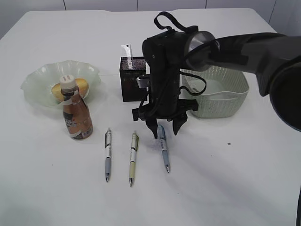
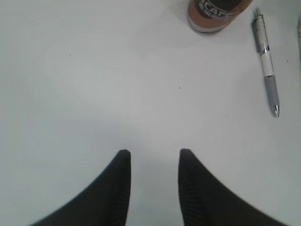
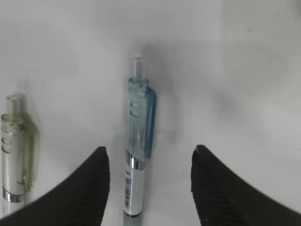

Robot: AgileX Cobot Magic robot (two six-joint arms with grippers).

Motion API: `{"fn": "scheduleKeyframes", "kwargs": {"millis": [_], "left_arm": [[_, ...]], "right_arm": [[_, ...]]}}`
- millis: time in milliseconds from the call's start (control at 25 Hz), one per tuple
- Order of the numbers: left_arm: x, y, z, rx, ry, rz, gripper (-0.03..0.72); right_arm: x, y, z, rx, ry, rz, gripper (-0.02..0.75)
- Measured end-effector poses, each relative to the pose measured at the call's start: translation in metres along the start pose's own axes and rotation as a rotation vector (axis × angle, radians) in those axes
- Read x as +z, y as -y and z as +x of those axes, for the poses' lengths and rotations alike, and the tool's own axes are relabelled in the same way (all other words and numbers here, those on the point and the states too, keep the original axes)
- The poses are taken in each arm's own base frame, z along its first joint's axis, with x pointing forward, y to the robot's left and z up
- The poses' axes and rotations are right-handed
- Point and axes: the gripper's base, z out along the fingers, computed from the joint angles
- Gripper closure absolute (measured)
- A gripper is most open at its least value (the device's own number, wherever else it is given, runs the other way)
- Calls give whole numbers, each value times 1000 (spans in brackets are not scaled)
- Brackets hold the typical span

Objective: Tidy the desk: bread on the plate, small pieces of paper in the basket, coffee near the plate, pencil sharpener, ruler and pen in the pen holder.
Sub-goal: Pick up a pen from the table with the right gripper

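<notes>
In front of the black square mesh pen holder [image 1: 132, 79], where the clear ruler [image 1: 127, 50] already stands, three pens lie on the white table [image 1: 225, 179], the right gripper's [image 1: 165, 128] fingers spread wide over the blue-clipped pen [image 3: 137, 155]; bread [image 1: 81, 86] is plated, coffee bottle [image 1: 76, 113] beside it, left fingers [image 2: 120, 181] empty.

Right arm [image 1: 254, 47]: thick black tube links, glossy, with a silver-grey round joint cap. Wrist block black and boxy; black cables loop above it and down its side. Right gripper [image 1: 164, 128]: two black tapering fingers [image 3: 99, 188], inner faces finely ribbed. Left gripper [image 2: 151, 188]: same black, pointed, ribbed fingers.
</notes>
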Motion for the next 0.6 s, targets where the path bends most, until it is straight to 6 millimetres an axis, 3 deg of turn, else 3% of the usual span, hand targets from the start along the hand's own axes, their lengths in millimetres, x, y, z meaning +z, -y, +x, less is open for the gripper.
{"fn": "scheduleKeyframes", "kwargs": {"millis": [600], "left_arm": [[0, 0, 0, 0, 2, 0, 434]], "right_arm": [[12, -1, 0, -3, -21, 8, 332]]}}
